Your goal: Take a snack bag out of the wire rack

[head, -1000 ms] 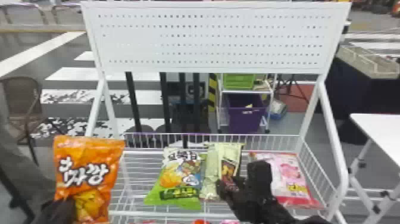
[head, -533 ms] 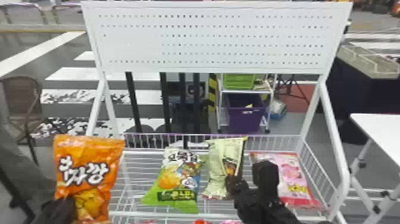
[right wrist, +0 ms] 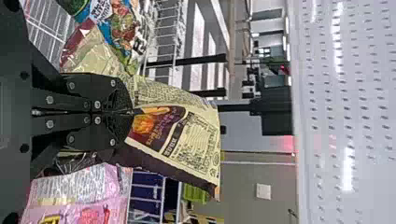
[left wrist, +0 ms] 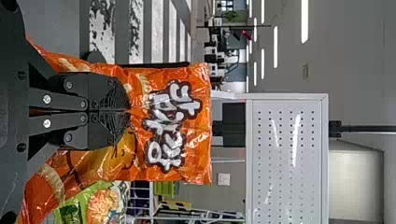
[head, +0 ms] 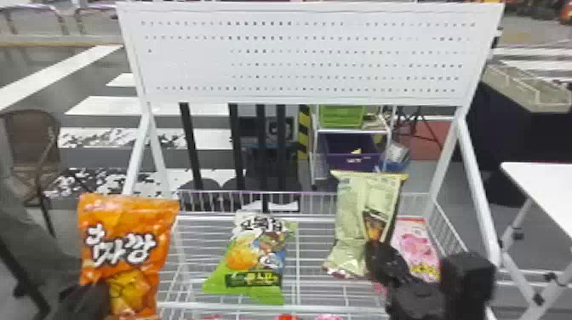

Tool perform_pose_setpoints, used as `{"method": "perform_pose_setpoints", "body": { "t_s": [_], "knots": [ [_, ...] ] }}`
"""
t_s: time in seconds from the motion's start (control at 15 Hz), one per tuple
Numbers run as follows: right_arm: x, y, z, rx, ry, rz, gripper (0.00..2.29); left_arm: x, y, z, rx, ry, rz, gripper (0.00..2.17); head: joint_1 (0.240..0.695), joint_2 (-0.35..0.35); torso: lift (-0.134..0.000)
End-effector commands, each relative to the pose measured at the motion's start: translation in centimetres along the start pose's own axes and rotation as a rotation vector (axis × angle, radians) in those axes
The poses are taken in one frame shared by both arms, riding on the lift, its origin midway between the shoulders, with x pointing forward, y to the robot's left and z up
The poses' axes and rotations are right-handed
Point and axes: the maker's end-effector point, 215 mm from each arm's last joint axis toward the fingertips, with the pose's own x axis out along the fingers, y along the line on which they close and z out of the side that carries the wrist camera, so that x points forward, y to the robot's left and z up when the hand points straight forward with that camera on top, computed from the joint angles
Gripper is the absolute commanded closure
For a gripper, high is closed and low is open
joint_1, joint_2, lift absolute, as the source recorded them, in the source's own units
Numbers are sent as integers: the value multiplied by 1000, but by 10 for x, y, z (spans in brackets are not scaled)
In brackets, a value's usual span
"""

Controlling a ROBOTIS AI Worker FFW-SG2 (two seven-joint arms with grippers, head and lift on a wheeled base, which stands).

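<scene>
My right gripper (head: 383, 264) holds the pale green-yellow snack bag (head: 351, 221) upright above the right part of the wire rack (head: 315, 306). In the right wrist view the gripper (right wrist: 130, 112) is shut on that bag (right wrist: 187, 140), pinching its face into a fold. At the far left my left gripper (head: 100, 298) has the orange snack bag (head: 127, 225) beside the rack's left side; in the left wrist view this gripper (left wrist: 128, 111) is shut on the orange bag (left wrist: 198, 149).
A green snack bag (head: 255, 259) lies mid-rack and a pink one (head: 415, 247) at its right side. The white perforated panel (head: 306, 55) stands above the rack's back, on slanted side posts. A white table (head: 544, 191) is at the right.
The pale bag has risen off the rack and shifted right with my right gripper, away from the green bag it overlapped. The left arm and the orange bag have stayed still.
</scene>
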Motion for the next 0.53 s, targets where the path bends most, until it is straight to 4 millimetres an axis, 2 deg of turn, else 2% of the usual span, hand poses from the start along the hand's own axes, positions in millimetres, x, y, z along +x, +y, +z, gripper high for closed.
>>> {"method": "perform_pose_setpoints", "body": {
  "t_s": [0.0, 0.27, 0.47],
  "knots": [
    [-42, -15, 9, 9, -56, -38, 2250, 0, -1, 0, -2, -1, -2, 1959, 499, 0, 0],
    [-104, -44, 4, 0, -100, -124, 2250, 1, -3, 4, -6, -10, -5, 1959, 499, 0, 0],
    [-141, -70, 4, -13, -104, -178, 2250, 1, -3, 5, -8, -13, -2, 1959, 499, 0, 0]
  ]
}}
